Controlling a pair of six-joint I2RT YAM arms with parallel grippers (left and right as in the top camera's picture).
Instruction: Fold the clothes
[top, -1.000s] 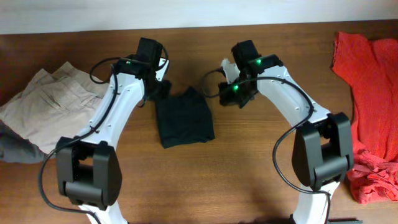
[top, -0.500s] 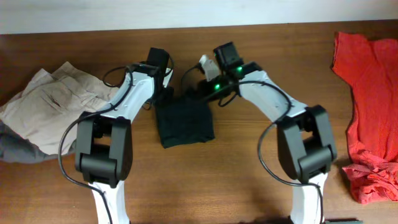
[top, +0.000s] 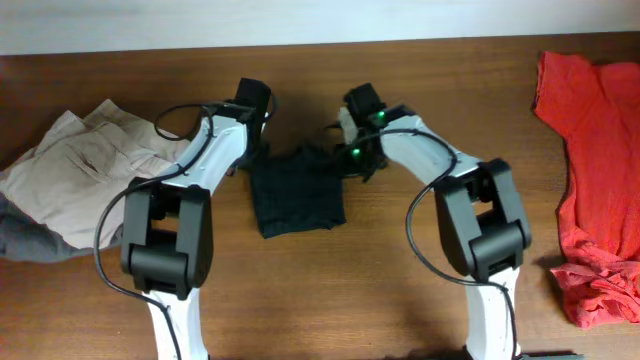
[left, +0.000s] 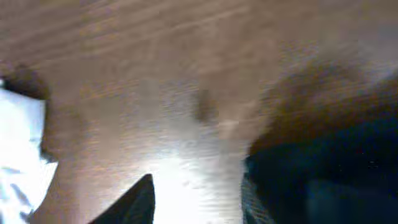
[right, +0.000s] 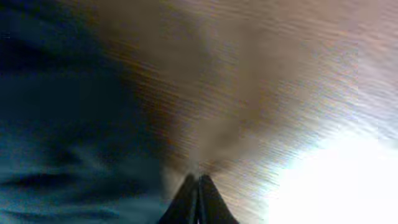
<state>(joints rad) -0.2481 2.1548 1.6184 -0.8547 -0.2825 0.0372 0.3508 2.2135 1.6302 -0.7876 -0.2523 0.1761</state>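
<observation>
The clothes are a black T-shirt (top: 296, 192), folded into a small rectangle at mid-table. My left gripper (top: 256, 150) is at its top left corner. In the left wrist view that gripper (left: 196, 200) is open over bare wood, and its right finger (left: 250, 198) lies against the edge of the shirt (left: 329, 168). My right gripper (top: 352, 162) is at the shirt's top right corner. The blurred right wrist view shows this gripper (right: 199, 194) shut, with nothing seen between its tips, on wood just right of the shirt (right: 62, 124).
Beige trousers (top: 80, 165) lie over a grey cloth (top: 25, 240) at the left edge. Red garments (top: 600, 120) are spread along the right edge, with more red cloth (top: 600, 290) at the front right. A pale blurred shape (left: 18, 155) shows at the left.
The right gripper has come down at the shirt's top right corner. The left arm has folded in closer to the top left corner. The shirt's top edge looks slightly more rumpled.
</observation>
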